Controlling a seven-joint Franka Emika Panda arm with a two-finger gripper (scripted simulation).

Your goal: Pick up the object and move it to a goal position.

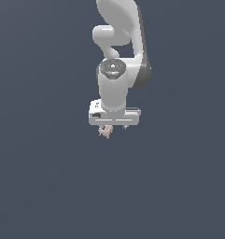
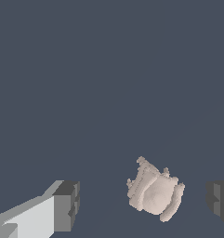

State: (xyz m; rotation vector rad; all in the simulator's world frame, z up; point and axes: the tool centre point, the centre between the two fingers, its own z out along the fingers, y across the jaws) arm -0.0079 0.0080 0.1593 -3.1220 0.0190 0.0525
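The object (image 2: 154, 193) is a small pale pinkish-beige jagged lump. In the wrist view it lies between my two fingers, closer to one dark pad (image 2: 219, 200) than to the other pad (image 2: 67, 204), touching neither. My gripper (image 2: 142, 203) is open. In the exterior view the white gripper (image 1: 114, 127) points straight down, and the object (image 1: 105, 131) peeks out just under its body, toward the exterior view's left. The fingertips are mostly hidden behind the hand there.
A plain dark blue-grey surface (image 1: 48, 186) fills both views. The arm's white links (image 1: 118, 37) rise behind the gripper toward the top of the exterior view.
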